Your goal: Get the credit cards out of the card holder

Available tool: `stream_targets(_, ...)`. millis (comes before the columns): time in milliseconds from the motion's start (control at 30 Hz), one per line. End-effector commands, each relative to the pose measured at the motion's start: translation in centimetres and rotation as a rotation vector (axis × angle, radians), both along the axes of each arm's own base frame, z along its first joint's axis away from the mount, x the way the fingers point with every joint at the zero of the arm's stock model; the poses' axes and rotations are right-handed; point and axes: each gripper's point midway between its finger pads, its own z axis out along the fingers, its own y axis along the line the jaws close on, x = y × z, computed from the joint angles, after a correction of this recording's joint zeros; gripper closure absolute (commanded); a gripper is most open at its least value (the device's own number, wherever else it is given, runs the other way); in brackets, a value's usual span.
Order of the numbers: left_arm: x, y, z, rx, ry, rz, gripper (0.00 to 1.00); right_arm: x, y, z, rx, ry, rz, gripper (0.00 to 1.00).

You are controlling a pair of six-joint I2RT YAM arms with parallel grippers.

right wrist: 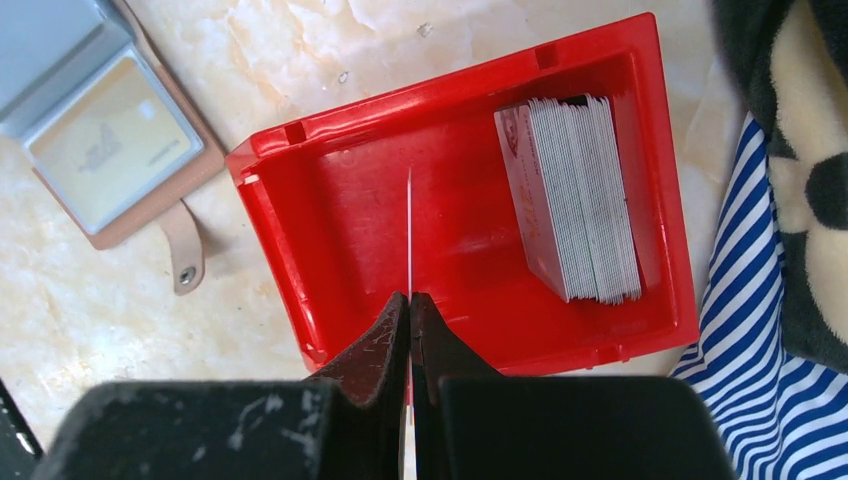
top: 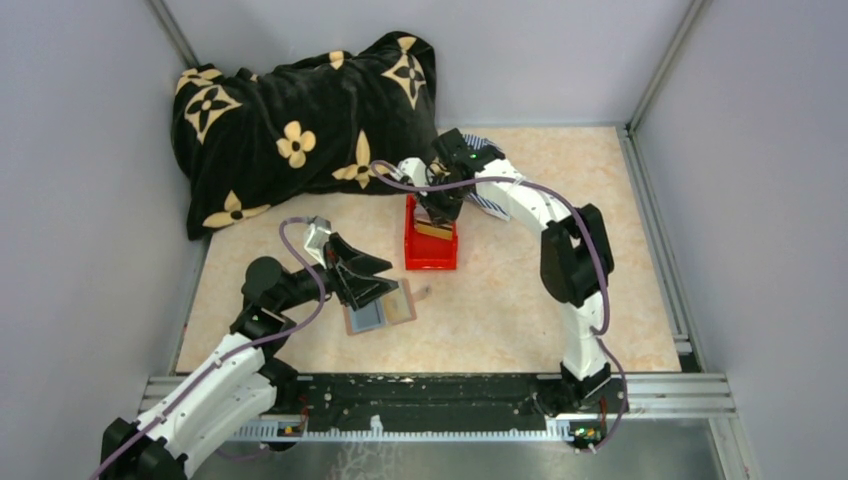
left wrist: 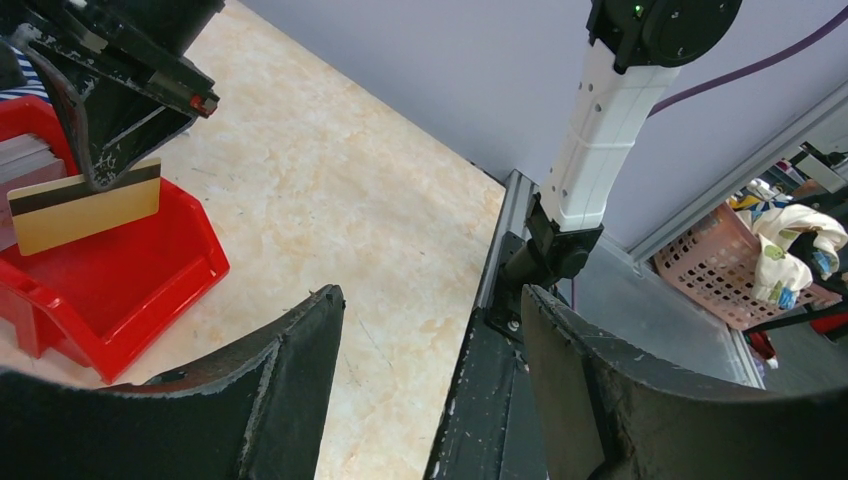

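Observation:
The card holder (top: 383, 311) lies open on the table, and a tan credit card (right wrist: 110, 150) shows in one pocket beside its grey panel (right wrist: 48, 40). My left gripper (top: 388, 278) hovers over the holder's far left edge, open, with nothing between its fingers (left wrist: 300, 350). My right gripper (top: 438, 212) is shut on a tan credit card with a black stripe (left wrist: 85, 205), held upright over the red bin (top: 430, 262). This card appears edge-on (right wrist: 409, 225) in the right wrist view, in front of the right gripper (right wrist: 410, 297). A stack of credit cards (right wrist: 580, 195) stands in the bin.
A black blanket with tan flowers (top: 300, 120) fills the back left. A blue-and-white striped cloth (right wrist: 770, 340) lies just behind the red bin (right wrist: 440, 95). A metal rail (top: 430, 395) runs along the near edge. Grey walls close in both sides.

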Motion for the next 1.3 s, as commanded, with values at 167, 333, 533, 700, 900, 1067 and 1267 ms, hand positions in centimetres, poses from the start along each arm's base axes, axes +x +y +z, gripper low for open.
stream_targets(167,0.0,0.0,0.7,-0.006,-0.038,-0.002,0.28,2.2,0.6,1.4,0.015,-0.091,0.095,1.0)
stream_targets(333,0.0,0.0,0.7,-0.006,-0.038,-0.004,0.28,2.9,1.0,0.3,-0.002,-0.082,0.129,1.0)
stream_targets(533,0.0,0.0,0.5,-0.003,-0.037,-0.003,0.28,3.6,1.1,-1.0,-0.029,-0.086,0.169,1.0)
stream_targets(700,0.1,-0.1,0.4,-0.002,-0.033,-0.011,0.28,4.2,1.0,-1.7,-0.048,-0.097,0.176,1.0)
stream_targets(900,0.1,-0.2,0.3,0.0,-0.029,-0.016,0.29,4.9,0.9,-2.7,-0.072,-0.112,0.18,1.0)
stream_targets(1067,0.2,-0.1,0.1,0.003,-0.025,-0.012,0.29,5.6,1.2,-2.8,-0.071,-0.137,0.176,1.0)
stream_targets(1267,0.2,-0.2,0.0,0.005,-0.024,-0.019,0.29,5.9,1.3,-3.2,-0.069,-0.154,0.185,1.0)
